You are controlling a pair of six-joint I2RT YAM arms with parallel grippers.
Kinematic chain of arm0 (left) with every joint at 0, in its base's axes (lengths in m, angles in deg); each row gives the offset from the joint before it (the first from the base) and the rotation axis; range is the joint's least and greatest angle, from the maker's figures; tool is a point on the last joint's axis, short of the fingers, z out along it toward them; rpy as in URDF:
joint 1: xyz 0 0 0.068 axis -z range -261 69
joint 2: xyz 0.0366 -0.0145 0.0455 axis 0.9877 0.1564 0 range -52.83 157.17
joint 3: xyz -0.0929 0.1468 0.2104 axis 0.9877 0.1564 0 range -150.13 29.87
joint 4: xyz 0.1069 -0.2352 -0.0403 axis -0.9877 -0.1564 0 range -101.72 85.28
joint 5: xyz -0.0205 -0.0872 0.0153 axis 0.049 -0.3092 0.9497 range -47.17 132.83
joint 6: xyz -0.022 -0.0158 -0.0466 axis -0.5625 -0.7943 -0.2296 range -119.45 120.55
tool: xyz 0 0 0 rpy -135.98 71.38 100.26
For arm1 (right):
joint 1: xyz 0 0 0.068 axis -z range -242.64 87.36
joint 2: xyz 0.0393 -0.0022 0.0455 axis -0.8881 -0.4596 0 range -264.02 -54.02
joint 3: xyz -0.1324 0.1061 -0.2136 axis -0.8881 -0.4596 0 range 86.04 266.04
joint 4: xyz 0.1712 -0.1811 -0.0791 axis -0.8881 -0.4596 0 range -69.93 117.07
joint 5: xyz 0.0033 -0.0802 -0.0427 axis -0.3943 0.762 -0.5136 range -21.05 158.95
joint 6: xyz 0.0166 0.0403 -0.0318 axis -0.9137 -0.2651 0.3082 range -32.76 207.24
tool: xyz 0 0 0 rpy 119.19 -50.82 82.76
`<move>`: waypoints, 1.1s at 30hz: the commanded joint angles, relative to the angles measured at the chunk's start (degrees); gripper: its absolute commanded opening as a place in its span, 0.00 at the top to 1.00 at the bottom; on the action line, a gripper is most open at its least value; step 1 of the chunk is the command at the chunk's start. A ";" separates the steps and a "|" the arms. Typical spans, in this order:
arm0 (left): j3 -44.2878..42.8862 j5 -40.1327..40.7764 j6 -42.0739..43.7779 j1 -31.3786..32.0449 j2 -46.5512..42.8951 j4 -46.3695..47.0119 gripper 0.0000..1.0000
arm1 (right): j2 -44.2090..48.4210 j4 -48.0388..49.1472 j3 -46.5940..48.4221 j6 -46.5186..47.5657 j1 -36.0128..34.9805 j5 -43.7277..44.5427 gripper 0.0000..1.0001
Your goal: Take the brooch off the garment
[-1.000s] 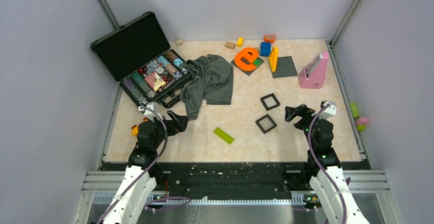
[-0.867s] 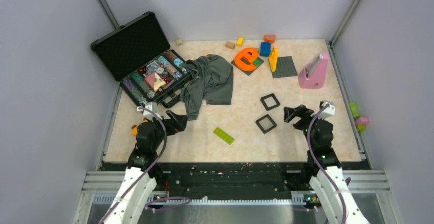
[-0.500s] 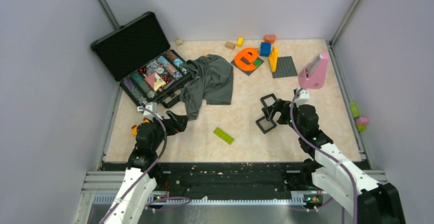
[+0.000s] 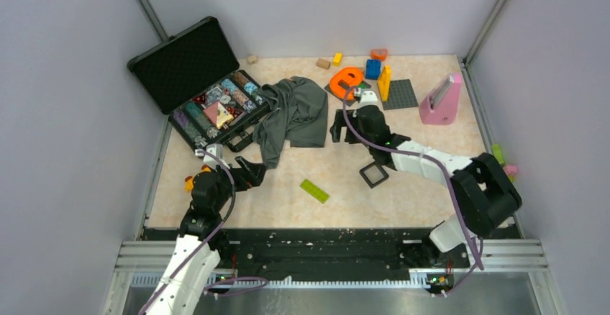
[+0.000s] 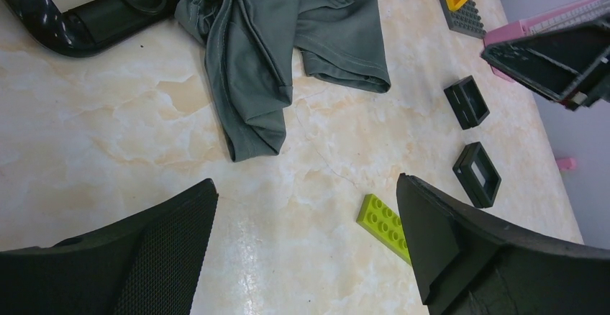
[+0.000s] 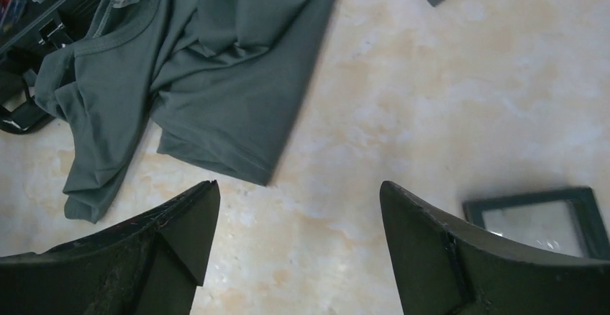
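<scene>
Basically the approach step: garment (image 4: 301,110) lies crumpled mid-table, its left edge against the black case (image 4: 183,60). Right gripper (image 6: 298,185) hovers just beside its hem, jaws apart. Left gripper (image 5: 306,182) sits near the lower sleeve, also spread. Brooch not visible, maybe buried in folds. Next: locate it, then pinch.

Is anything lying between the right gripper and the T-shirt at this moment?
Nothing. In the right wrist view, only bare tabletop separates the right gripper, its jaws open, from the near hem of the T-shirt.
</scene>
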 commanded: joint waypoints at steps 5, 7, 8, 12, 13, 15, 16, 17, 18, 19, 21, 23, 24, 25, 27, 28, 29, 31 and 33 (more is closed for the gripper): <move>-0.08 -0.94 0.38 -0.11 -0.86 2.96 0.02 | -16.24 -8.74 18.82 3.91 -7.30 8.60 0.21; -0.08 -1.04 0.38 -0.10 -0.84 2.96 0.02 | -19.80 -10.68 22.52 4.11 -8.27 9.86 0.24; -0.08 -1.05 0.38 -0.12 -0.84 2.96 0.02 | -21.41 -12.17 24.14 4.26 -8.64 10.67 0.25; -0.08 -0.99 0.38 -0.12 -0.91 2.81 0.02 | -27.83 -16.66 30.45 4.69 -9.81 13.62 0.26; -0.09 -1.00 0.38 -0.13 -0.96 2.81 0.02 | -29.20 -17.52 31.62 4.67 -10.01 14.23 0.26; -0.09 -0.92 0.38 -0.11 -0.92 2.78 0.02 | -31.51 -19.04 33.47 4.61 -10.36 14.78 0.26; -0.08 -0.87 0.31 -0.13 -0.93 2.78 0.02 | -32.54 -19.46 34.07 4.50 -10.42 14.80 0.26; -0.08 -0.85 0.29 -0.08 -0.96 2.85 0.02 | -33.45 -19.88 34.64 4.47 -10.51 14.84 0.26; -0.08 -0.81 0.29 -0.07 -0.97 2.86 0.02 | -34.29 -20.19 35.13 4.32 -10.56 14.66 0.26; 0.00 -0.82 0.29 -0.11 -0.89 2.87 0.02 | -34.98 -20.43 35.54 4.22 -10.60 14.42 0.29; 0.01 -0.83 0.21 -0.14 -0.71 2.95 0.03 | -36.16 -20.88 36.17 4.17 -10.63 13.86 0.37; 0.01 -0.78 0.20 -0.09 -0.61 3.02 0.03 | -36.55 -21.48 36.58 4.03 -10.61 12.96 0.51; -0.03 -0.74 0.20 -0.13 -0.59 3.04 0.03 | -36.30 -21.82 36.56 3.79 -10.68 12.55 0.68; -0.04 -0.69 0.20 -0.06 -0.56 3.09 0.03 | -35.58 -21.99 36.11 3.51 -10.69 12.13 0.79; -0.04 -0.65 0.20 -0.08 -0.53 3.21 0.04 | -32.88 -21.73 34.14 3.22 -10.78 11.34 0.93; 0.01 -0.64 0.20 -0.09 -0.42 3.22 0.04 | -30.96 -21.68 32.89 2.96 -10.78 11.27 0.98; 0.01 -0.57 0.20 -0.09 -0.40 3.28 0.05 | -28.81 -21.62 31.20 2.55 -10.78 11.46 1.00; 0.00 -0.64 0.20 -0.10 -0.23 3.43 0.05 | -23.73 -21.70 27.43 1.67 -10.84 12.33 1.00; 0.01 -0.71 0.20 -0.07 0.04 3.69 0.06 | -18.05 -21.73 23.52 1.36 -10.79 13.28 1.00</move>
